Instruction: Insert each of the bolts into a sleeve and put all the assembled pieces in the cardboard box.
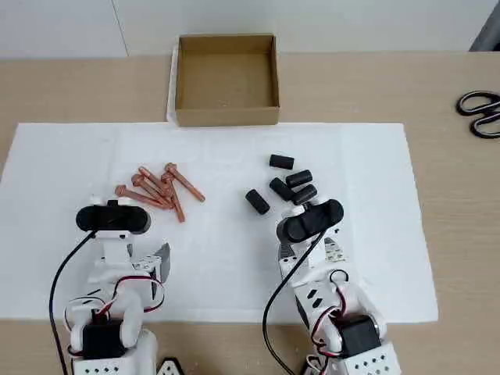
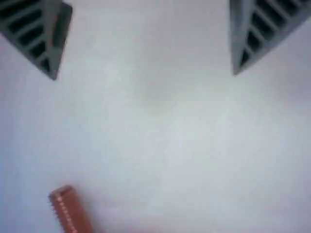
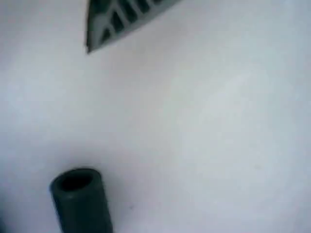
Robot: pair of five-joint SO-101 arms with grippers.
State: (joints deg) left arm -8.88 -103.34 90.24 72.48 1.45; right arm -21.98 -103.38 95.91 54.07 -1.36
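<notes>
Copper bolts (image 1: 156,189) lie in a loose heap on the white paper (image 1: 219,258), none of them in a sleeve. Five black sleeves (image 1: 285,186) are scattered well apart from the heap, on the other half of the sheet. The box (image 1: 226,78) stands on the table (image 1: 62,86) just past the paper's far edge, with nothing visible inside. Scissors (image 1: 480,113) lie near the table's edge.

The left gripper (image 2: 143,75) hovers over bare paper near the heap, jaws spread wide and holding nothing, with one bolt's threaded end (image 2: 70,211) close by. The right arm (image 1: 332,301) sits beside the sleeves. One finger (image 3: 121,19) shows (its partner is out of frame) with bare paper beside its tip, so the jaws are spread. A sleeve (image 3: 80,199) lies near it, untouched.
</notes>
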